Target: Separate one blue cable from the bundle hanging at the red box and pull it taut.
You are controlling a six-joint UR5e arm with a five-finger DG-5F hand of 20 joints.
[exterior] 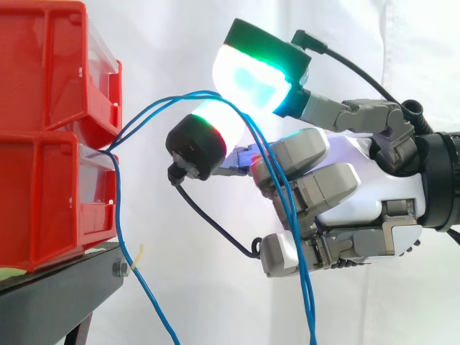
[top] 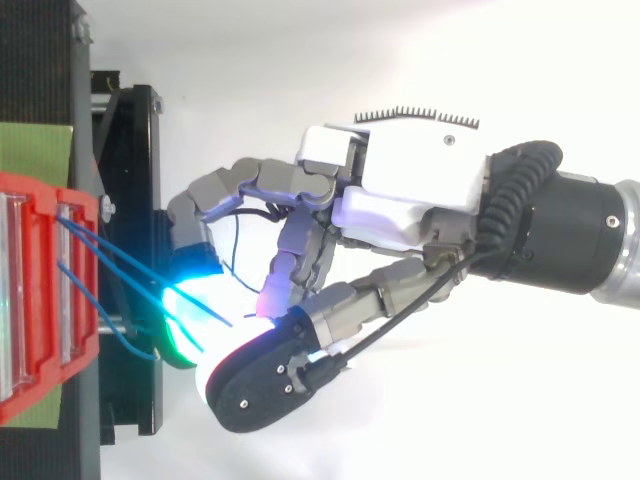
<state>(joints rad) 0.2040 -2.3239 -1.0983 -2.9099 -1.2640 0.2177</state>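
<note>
The fingers (exterior: pixel 251 75) are closed in a pinch. Two fat glowing pads, the top one green-cyan and the lower one white with a red rim, sit right against each other with the blue cable (exterior: pixel 159 102) running between them. It looks like two strands going through side by side, not one, and I can't tell how hard the pads squeeze them. The other fingers are curled in toward the palm, and both strands drop down right in front of them to the bottom edge of the side view. The hand (exterior: pixel 374 187) sits to the right, its tips near the bins but not touching.

From the pinch the cable bows up and over, then slopes down left to the two stacked red bins (exterior: pixel 43 194), meeting them at the seam between upper and lower. It's a curve, not a straight line. One more blue strand hangs loose from that same spot, down past the corner of the black stand (exterior: pixel 65 287) the bins sit on. The white curtain (exterior: pixel 180 43) hangs behind it all.
</note>
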